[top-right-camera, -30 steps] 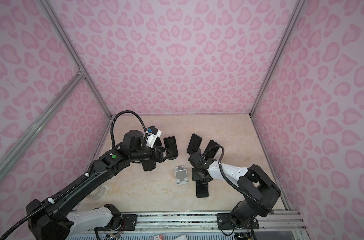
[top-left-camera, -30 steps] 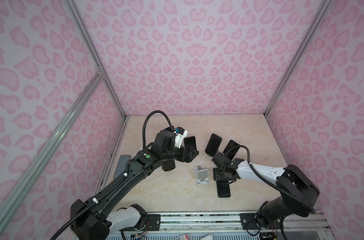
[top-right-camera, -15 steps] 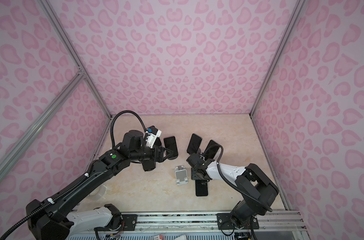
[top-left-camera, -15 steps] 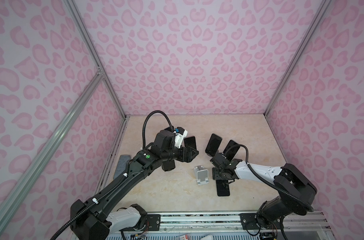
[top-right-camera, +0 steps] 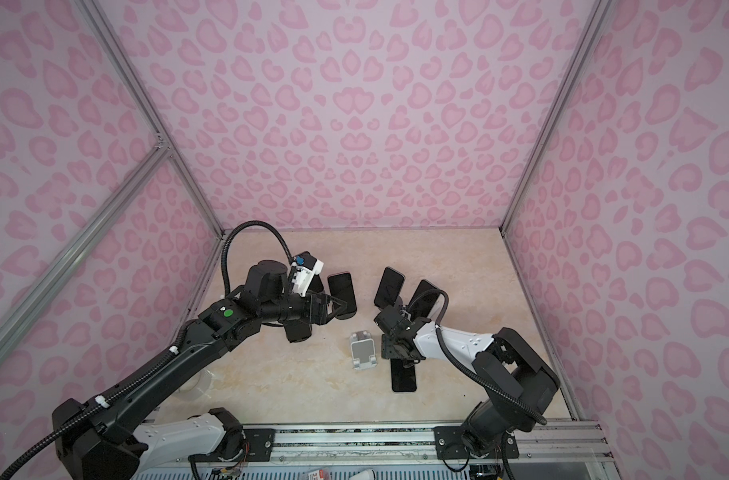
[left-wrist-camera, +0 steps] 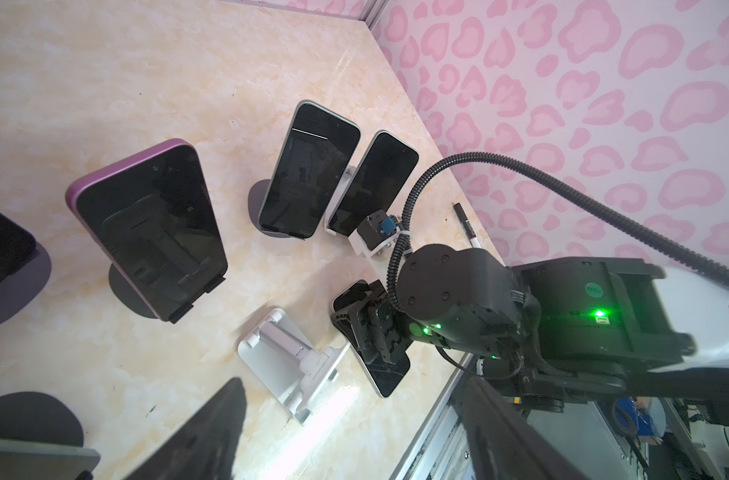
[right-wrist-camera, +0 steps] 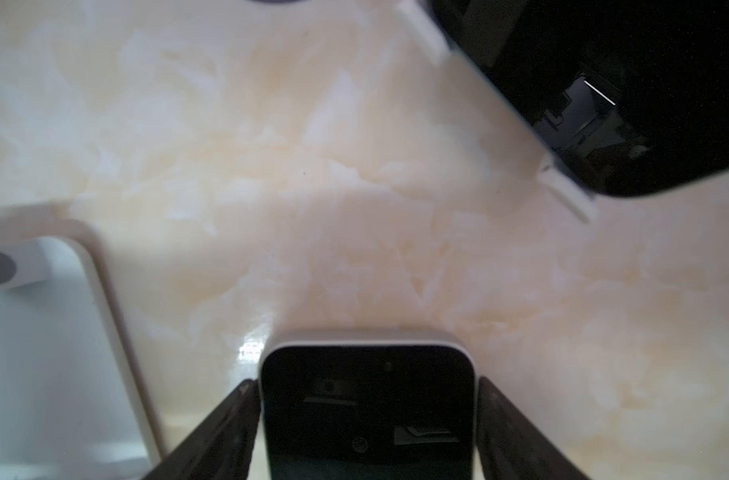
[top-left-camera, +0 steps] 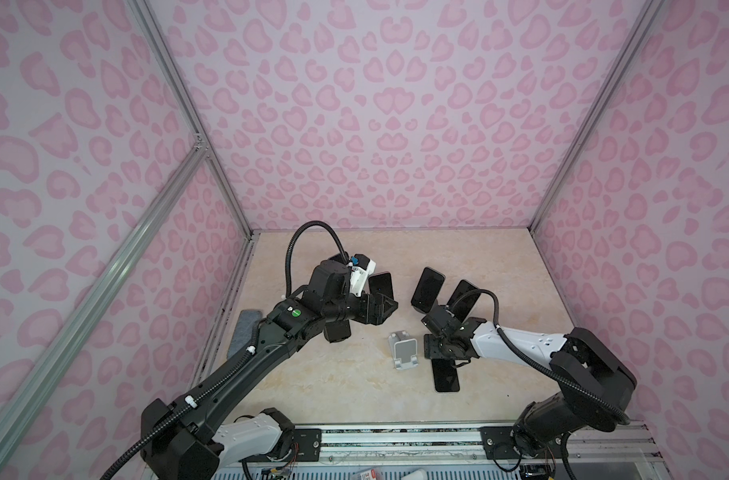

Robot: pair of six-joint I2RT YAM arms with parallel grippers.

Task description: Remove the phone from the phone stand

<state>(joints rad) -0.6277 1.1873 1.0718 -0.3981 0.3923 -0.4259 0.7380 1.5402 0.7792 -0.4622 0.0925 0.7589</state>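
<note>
Judging from both top views, the removal itself looks done. The phone [top-left-camera: 445,376] lies flat on the tabletop [top-left-camera: 333,386], just beside the empty white phone stand [top-left-camera: 404,349] and not touching it. The right gripper [top-left-camera: 439,357] sits low over the phone's far end. The phone lies screen up, its long axis running from the robot's side toward the back wall, roughly parallel to the stand, and its near end is uncovered. The left gripper [top-left-camera: 381,309] hovers further back among other phones [top-left-camera: 427,289] propped on their stands, its jaws apart and empty.

The left wrist view agrees. The phone [left-wrist-camera: 389,374] rests on the marble-patterned surface next to the stand [left-wrist-camera: 283,361], with the right gripper [left-wrist-camera: 367,332] crouched over one end.

In the right wrist view the phone [right-wrist-camera: 369,411] points straight out between the jaws. They flank its long edges with what seems a sliver of gap on each side, though the picture is soft this close.

The step in hand is the release. The next move calls for wider jaws and a straight lift, so that neither the phone nor the stand is nudged.
</note>
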